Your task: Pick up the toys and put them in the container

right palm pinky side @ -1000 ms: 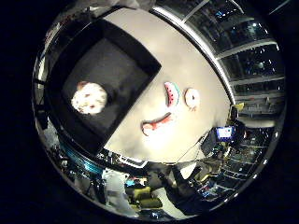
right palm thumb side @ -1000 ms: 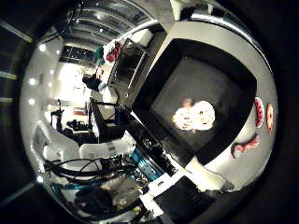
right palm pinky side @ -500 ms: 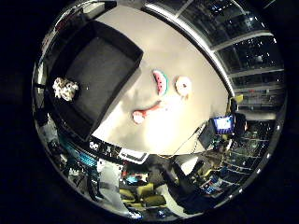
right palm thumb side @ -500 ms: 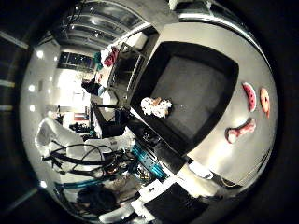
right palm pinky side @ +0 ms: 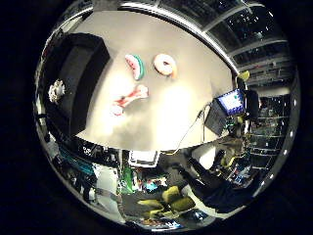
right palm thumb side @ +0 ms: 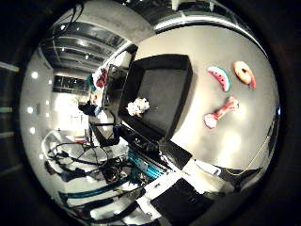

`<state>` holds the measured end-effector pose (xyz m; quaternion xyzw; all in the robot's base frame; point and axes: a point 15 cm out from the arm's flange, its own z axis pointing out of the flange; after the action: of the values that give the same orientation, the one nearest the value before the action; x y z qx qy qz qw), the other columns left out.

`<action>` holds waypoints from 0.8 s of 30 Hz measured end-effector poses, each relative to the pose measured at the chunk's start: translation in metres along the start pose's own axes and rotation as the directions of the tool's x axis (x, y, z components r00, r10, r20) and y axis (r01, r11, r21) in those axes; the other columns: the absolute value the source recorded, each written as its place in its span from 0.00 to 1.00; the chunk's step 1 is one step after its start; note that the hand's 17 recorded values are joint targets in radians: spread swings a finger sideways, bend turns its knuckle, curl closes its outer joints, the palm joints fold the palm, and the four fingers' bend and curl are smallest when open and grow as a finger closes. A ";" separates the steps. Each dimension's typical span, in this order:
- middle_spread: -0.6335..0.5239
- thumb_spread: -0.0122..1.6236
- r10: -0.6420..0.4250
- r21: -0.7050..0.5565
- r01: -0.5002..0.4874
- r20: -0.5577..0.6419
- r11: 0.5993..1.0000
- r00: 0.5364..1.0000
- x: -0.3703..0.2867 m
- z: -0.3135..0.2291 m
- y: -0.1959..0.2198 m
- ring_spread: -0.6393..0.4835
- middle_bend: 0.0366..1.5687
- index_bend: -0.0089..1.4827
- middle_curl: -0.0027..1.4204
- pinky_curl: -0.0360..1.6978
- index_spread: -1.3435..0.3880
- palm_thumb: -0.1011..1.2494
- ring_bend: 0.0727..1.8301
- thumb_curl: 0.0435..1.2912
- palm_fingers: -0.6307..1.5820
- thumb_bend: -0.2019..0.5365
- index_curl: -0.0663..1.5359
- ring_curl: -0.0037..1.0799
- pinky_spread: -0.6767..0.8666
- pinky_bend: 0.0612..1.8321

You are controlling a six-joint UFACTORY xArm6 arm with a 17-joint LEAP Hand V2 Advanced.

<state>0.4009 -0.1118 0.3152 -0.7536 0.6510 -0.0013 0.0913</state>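
Observation:
A black open container stands on the pale table. Inside it, near one wall, lies a small white and tan toy. Three toys lie on the table beside the container: a watermelon slice, a pink ring like a doughnut and a pink bone. All of them look small and far from the palm. No part of my hand shows in either view.
A laptop with a lit screen sits at the table's far corner, a cable running from it. Below the table's edge are shelves, equipment and yellow-green seats. A dark box stands near the table's corner.
Both views have shifted and the container looks smaller: the camera has moved away from the container towards the toys on the table. The toys themselves lie where they were.

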 end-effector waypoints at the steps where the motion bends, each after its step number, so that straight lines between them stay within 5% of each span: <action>1: 0.59 0.62 0.007 -0.003 -0.007 0.000 1.000 1.000 0.008 0.003 0.002 0.73 0.11 0.11 0.23 0.18 0.56 0.55 0.10 0.22 0.32 0.24 0.21 0.23 0.69 0.19; 10: 0.58 0.62 -0.001 0.015 0.001 -0.032 1.000 0.999 0.061 0.031 -0.016 0.71 0.12 0.11 0.24 0.19 0.56 0.57 0.11 0.23 0.35 0.24 0.21 0.24 0.69 0.17; 24: 0.58 0.62 -0.095 0.016 0.098 -0.125 0.995 0.988 0.119 0.068 -0.126 0.70 0.10 0.10 0.23 0.20 0.57 0.57 0.11 0.23 0.33 0.24 0.20 0.24 0.68 0.18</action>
<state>0.5513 -0.2026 0.2517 -0.7816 0.6181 -0.0596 0.0588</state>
